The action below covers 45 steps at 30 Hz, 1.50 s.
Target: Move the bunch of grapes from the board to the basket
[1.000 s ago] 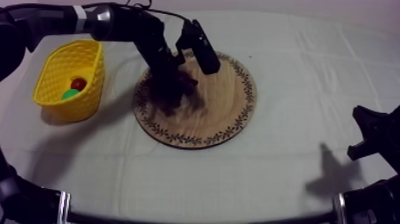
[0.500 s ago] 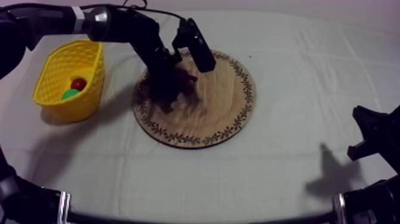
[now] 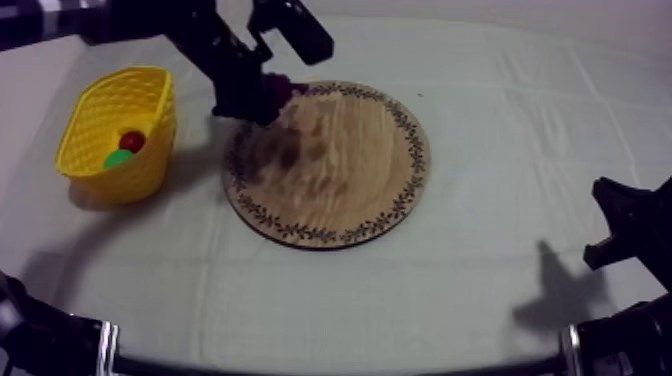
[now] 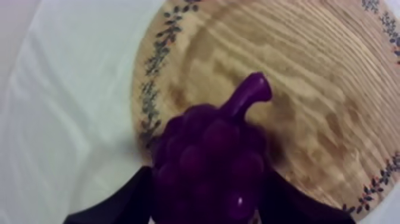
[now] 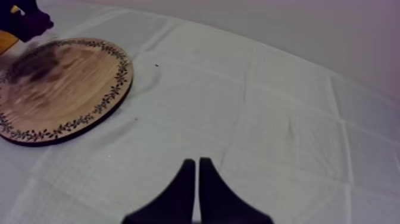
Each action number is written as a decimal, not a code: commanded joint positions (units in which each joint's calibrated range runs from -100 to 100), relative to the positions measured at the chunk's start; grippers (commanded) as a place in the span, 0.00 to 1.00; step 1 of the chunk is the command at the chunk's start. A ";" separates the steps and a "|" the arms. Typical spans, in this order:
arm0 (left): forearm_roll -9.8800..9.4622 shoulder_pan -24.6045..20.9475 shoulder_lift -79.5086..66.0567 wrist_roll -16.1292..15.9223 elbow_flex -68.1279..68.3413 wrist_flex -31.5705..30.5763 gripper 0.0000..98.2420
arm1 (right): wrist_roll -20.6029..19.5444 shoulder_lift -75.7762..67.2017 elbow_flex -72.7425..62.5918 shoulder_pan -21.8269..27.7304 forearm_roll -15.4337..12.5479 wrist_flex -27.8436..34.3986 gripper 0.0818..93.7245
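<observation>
My left gripper [image 3: 258,98] is shut on the purple bunch of grapes [image 3: 284,90] and holds it in the air over the far left rim of the round wooden board [image 3: 345,165]. Seen from the left wrist, the grapes [image 4: 208,158] sit between the two black fingers [image 4: 122,202] with the stem pointing up and away, and the board [image 4: 321,77] lies below. The yellow basket [image 3: 100,110] stands left of the board. My right gripper [image 5: 197,189] is shut on nothing, low over the cloth at the right [image 3: 625,225].
Inside the basket lie a small red fruit [image 3: 131,140] and a green fruit [image 3: 118,158]. From the right wrist, the board [image 5: 65,89] lies far off with the left gripper and grapes [image 5: 27,22] above its far edge. Bare cloth [image 3: 500,270] surrounds the board.
The left gripper has risen from the middle-left of the board with the grapes in it and moved back and left, toward the basket side. The right arm has not moved.
</observation>
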 commanded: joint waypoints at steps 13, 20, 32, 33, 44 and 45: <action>0.54 -7.93 -27.44 10.96 11.70 14.27 0.34 | 0.04 -0.01 -0.03 0.02 0.01 0.00 0.00; 0.27 -14.72 -28.45 13.78 6.89 13.36 0.34 | 0.01 -0.01 -0.03 0.02 0.01 0.00 0.00; -3.81 -21.90 -24.57 14.73 15.20 7.57 0.34 | 0.01 -0.01 -0.03 0.02 0.01 0.00 0.00; -3.85 -22.20 -24.39 14.69 16.77 7.48 0.35 | 0.01 -0.01 -0.03 0.02 0.01 0.00 0.00; -2.31 -22.69 -24.26 13.93 23.74 8.06 0.37 | 0.01 -0.01 -0.03 0.02 0.01 0.00 0.00; -2.23 -22.67 -24.33 13.82 23.89 8.02 0.37 | 0.01 -0.01 -0.03 0.02 0.01 0.00 0.00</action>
